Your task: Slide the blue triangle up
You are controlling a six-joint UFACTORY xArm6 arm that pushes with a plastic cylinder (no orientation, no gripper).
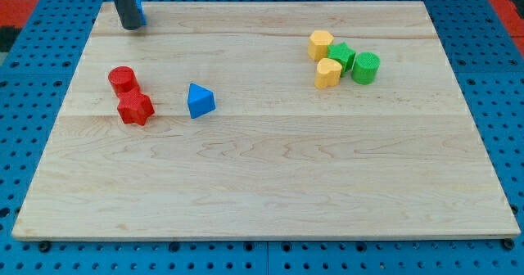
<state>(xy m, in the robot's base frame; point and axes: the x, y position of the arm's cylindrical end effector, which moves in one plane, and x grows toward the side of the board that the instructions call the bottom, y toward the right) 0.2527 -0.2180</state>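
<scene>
The blue triangle (200, 101) lies well below my tip (131, 27) and toward the view's right of it, on the desk (262, 185) just right of the red cylinder (122, 79) and red star-like block (135, 108). My tip sits at the desk's top-left corner (beside a partly hidden blue block (141, 13)). No claw exists here, so nothing opens or clamps. To push upward, my tip must probably get beneath the triangle.

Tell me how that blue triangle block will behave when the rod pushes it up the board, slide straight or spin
The small blue triangular plastic block probably slides rather than rolls, sitting on a flat face on the smooth wooden board. Its angled sides suggest it may spin if pushed off-centre. My tip stands far off, toward the view's top left, beside another blue block.
</scene>
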